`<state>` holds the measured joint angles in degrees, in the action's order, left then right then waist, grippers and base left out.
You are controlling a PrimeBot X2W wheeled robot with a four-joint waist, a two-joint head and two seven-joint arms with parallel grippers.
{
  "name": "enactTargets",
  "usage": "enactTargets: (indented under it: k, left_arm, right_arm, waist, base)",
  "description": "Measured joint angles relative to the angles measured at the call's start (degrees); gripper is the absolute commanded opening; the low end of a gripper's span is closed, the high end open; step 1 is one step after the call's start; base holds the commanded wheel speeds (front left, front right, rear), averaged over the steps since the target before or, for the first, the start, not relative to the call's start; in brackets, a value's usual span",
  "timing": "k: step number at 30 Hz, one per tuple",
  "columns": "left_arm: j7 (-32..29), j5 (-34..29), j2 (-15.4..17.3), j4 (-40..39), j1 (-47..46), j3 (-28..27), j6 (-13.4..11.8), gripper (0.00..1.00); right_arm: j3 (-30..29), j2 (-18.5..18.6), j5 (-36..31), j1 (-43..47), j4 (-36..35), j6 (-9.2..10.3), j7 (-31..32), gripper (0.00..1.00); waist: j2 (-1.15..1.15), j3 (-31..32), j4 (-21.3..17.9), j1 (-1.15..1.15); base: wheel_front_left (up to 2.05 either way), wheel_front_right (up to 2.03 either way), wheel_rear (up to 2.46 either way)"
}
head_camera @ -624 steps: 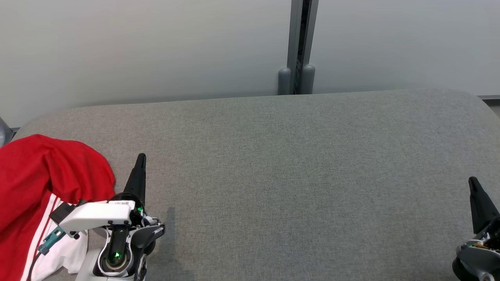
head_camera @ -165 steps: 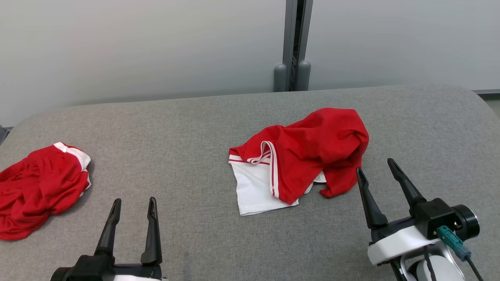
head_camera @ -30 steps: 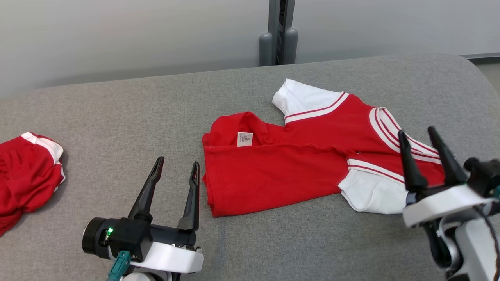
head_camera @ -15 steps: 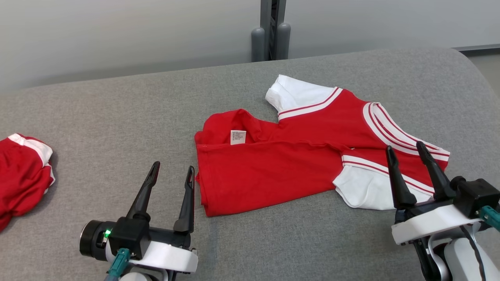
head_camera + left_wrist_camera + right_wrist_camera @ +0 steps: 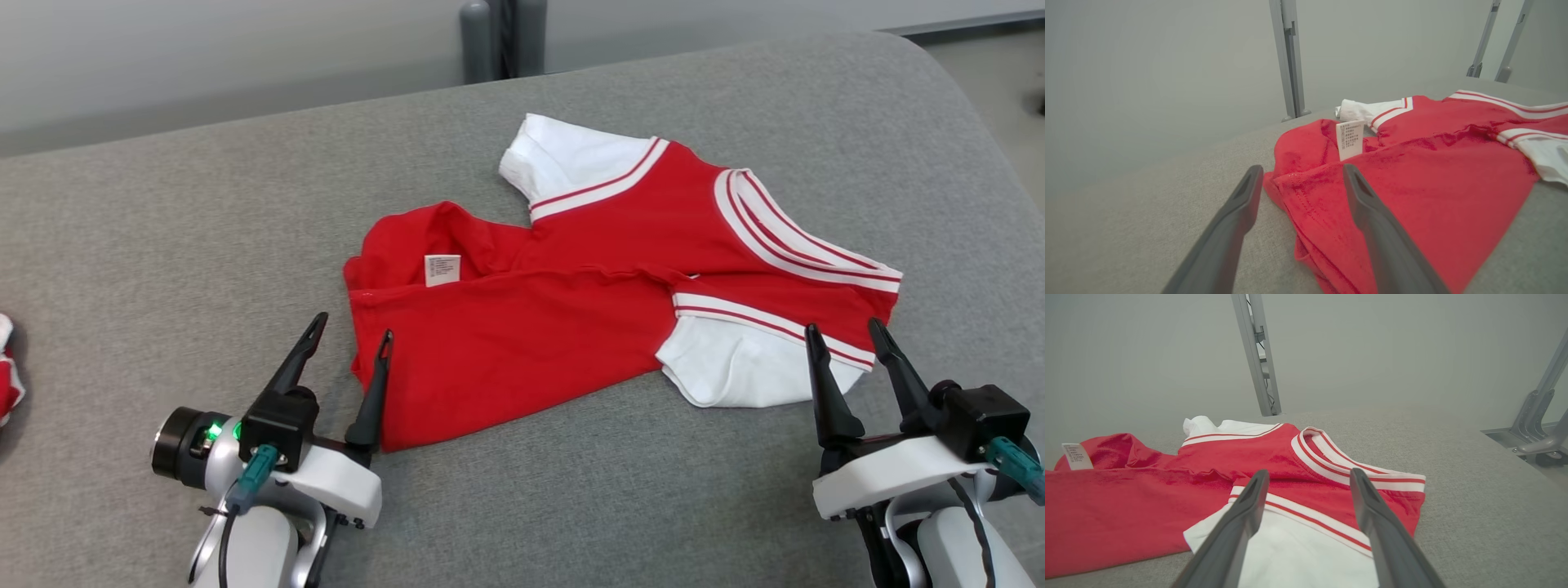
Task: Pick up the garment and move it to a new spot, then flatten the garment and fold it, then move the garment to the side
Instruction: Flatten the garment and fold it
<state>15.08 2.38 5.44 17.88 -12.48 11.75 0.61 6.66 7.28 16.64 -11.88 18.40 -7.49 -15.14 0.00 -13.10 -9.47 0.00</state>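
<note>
The garment (image 5: 571, 302) is a red T-shirt with white sleeves and a red-and-white striped collar, spread sideways across the middle of the grey table (image 5: 204, 212), collar to the right. A white label (image 5: 442, 269) shows near its hem. My left gripper (image 5: 349, 339) stands open at the hem's near corner, one finger over the red cloth (image 5: 1412, 183). My right gripper (image 5: 845, 333) stands open at the near white sleeve (image 5: 747, 363) and shoulder, holding nothing. The right wrist view shows the collar (image 5: 1331, 457) just beyond my fingers.
A second red-and-white garment (image 5: 6, 380) peeks in at the table's far left edge. A grey post (image 5: 502, 37) stands behind the table against a pale wall. Metal frame legs (image 5: 1539, 428) stand off the table's right end.
The head camera has tilted down and turned right, so the shirt sits higher and more to the left. Both open grippers have drawn closer to the shirt's near edge.
</note>
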Motion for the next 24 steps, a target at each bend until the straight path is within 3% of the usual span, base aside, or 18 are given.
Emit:
enactTargets:
  k: [11,19,20,21,22,24]
  left_arm:
    - [0.0,-0.8,2.7,13.9,-9.4,0.3,1.4,1.00]
    - [0.0,-0.9,3.2,18.7,-13.0,2.1,3.3,1.00]
    - [0.0,-0.8,3.2,19.2,-13.3,2.4,3.6,0.92]
    - [0.0,-0.8,3.1,19.9,-13.5,2.8,4.0,0.38]
    - [0.0,-0.7,3.1,20.2,-13.6,3.0,4.3,0.00]
    - [0.0,-0.3,2.9,20.2,-13.8,3.2,4.4,0.00]
  right_arm:
    - [0.1,-1.1,-0.5,-0.6,0.6,0.00,0.0,1.00]
    - [-0.2,-1.7,-0.9,-0.6,0.7,0.00,0.0,1.00]
    - [-0.3,-1.8,-1.0,-0.6,0.7,0.00,0.0,1.00]
    - [-0.3,-1.8,-1.1,-0.6,0.7,0.00,0.0,1.00]
    - [-0.3,-1.8,-1.1,-0.6,0.7,0.00,0.0,1.00]
    - [-0.5,-1.9,-1.1,-0.6,0.7,0.00,0.0,1.00]
  waist:
    - [0.00,-1.9,-3.6,0.00]
    - [0.00,-2.3,-4.2,0.00]
    - [0.00,-2.3,-4.2,0.00]
    - [0.00,-2.2,-4.1,0.00]
    - [0.00,-2.2,-4.1,0.00]
    - [0.00,-2.2,-4.0,0.00]
  base:
    - [0.00,0.00,0.00]
    - [0.00,0.00,0.00]
    - [0.00,0.00,0.00]
    - [0.00,0.00,0.00]
    - [0.00,0.00,0.00]
    - [0.00,0.00,0.00]
